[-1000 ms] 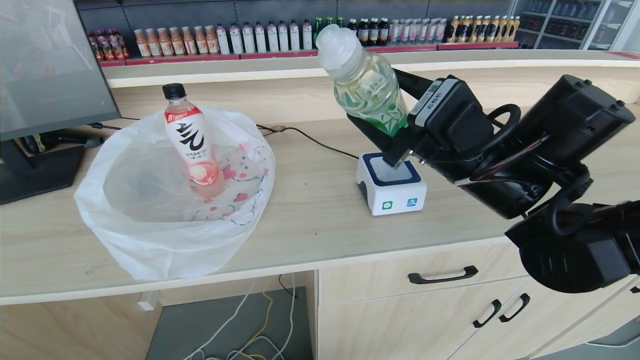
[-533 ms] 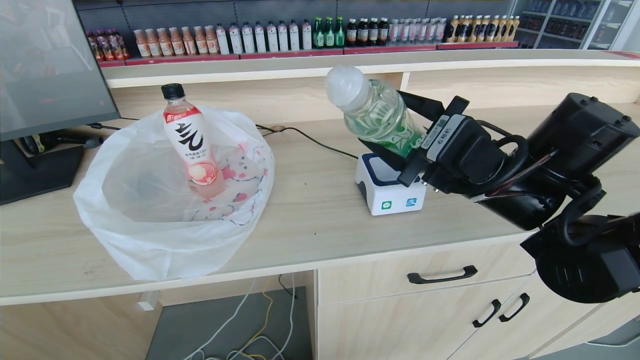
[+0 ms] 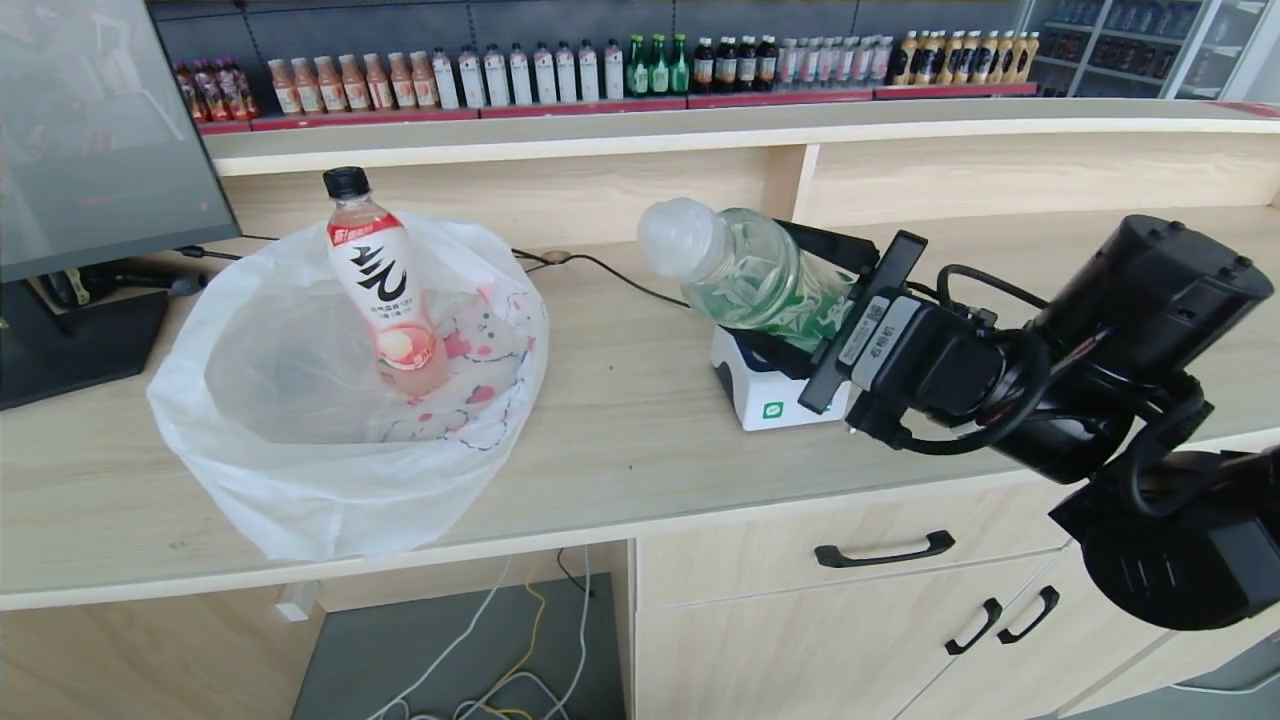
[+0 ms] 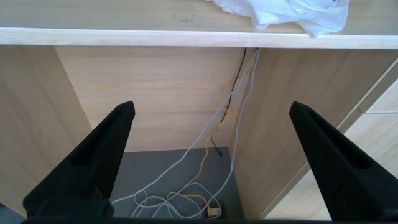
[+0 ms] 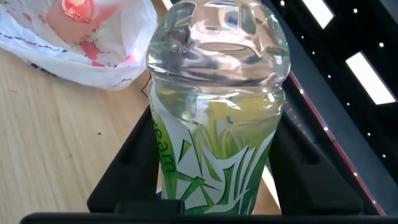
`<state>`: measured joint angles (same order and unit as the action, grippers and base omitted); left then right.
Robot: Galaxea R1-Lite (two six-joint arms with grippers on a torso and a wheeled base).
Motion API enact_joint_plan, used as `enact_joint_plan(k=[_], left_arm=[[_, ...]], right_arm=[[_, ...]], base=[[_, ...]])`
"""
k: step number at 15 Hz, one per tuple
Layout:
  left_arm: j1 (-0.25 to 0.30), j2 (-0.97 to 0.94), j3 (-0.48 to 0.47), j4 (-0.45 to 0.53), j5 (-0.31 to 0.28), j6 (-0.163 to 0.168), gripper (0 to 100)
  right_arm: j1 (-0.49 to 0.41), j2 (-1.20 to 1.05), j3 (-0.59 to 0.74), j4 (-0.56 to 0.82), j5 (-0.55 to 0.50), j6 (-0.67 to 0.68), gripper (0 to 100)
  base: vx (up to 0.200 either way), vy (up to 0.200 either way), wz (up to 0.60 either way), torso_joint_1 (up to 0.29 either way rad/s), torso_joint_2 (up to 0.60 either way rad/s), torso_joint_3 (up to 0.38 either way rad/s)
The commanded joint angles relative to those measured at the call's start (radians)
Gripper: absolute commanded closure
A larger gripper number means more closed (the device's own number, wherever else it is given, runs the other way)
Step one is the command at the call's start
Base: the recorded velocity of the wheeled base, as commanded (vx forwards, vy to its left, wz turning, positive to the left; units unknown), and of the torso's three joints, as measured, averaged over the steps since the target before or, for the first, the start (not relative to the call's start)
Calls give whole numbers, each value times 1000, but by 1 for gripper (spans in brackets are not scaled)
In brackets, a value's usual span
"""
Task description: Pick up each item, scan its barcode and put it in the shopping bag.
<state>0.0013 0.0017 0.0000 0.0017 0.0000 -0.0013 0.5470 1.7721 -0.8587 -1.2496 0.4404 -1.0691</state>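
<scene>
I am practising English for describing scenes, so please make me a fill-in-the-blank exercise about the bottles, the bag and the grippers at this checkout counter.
1. The right gripper holds the clear bottle, whose label is white and ____, over the white scanner.
2. The pink bottle with the ____ cap stands in the shopping bag.
3. The left gripper, below the edge of the counter, has its jaws ____.
Missing words: green; black; open.
</scene>
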Motion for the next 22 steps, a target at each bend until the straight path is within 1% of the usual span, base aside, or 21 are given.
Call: enact_joint_plan(k=[1,5,9,11,16,22], left_arm=[[0,0,0,0,0,0,0],[0,0,0,0,0,0,0],[0,0,0,0,0,0,0],[0,0,0,0,0,0,0],[0,0,0,0,0,0,0],[0,0,0,0,0,0,0]], right_arm=[[-7,18,0,-1,14,-3,100],[-9,44,-5,-1,64,-37,100],[-27,46,-8,-1,69,-38,100],[-29,49,-39,-1,69,-38,100],[-104,46,-39,1,121,-37,100],[-111,43,-59,47,133,-37,100]], base=[[0,0,0,0,0,0],[0,0,0,0,0,0],[0,0,0,0,0,0],[0,0,0,0,0,0],[0,0,0,0,0,0],[0,0,0,0,0,0]])
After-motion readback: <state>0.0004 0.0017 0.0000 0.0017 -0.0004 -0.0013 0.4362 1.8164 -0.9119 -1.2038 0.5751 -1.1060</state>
